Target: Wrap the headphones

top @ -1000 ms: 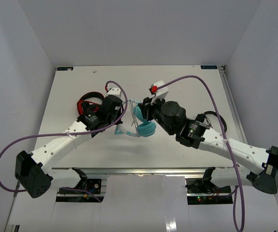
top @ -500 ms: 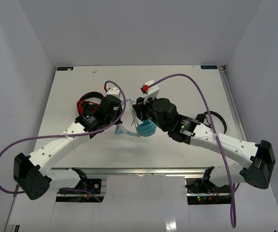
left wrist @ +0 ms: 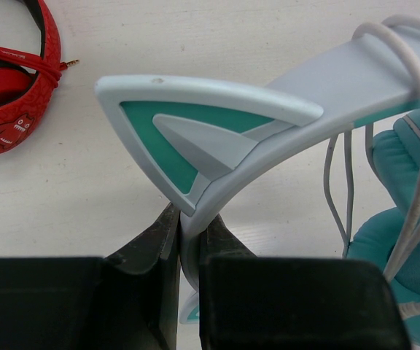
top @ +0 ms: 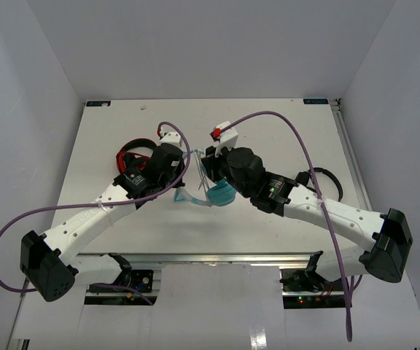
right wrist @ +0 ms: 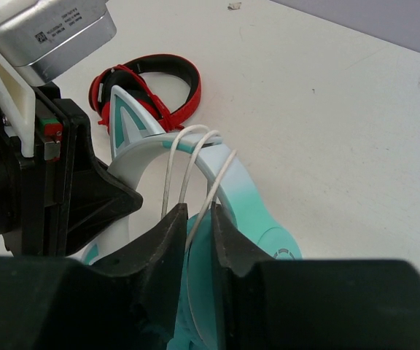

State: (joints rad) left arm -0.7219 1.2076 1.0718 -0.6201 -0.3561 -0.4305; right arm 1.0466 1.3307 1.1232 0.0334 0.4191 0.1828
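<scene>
The headphones (top: 221, 194) are at mid-bench (top: 268, 124) between the 2 arms, their pale band (left wrist: 356, 73) clenched in the left gripper (left wrist: 189, 235) just under 1 cat ear (left wrist: 188, 124), with 3 strands of the white cord (right wrist: 173, 168) looped over the band. The right gripper (right wrist: 195, 227) has its jaws narrowly apart around a cord strand by the teal cup. I cannot tell whether it pinches the strand, and the left wrist's black body crowds just beside it. Red-and-black headphones (top: 132, 152) lie near, behind the left gripper, and black headphones (top: 329, 181) lie partly hidden behind the right arm.
</scene>
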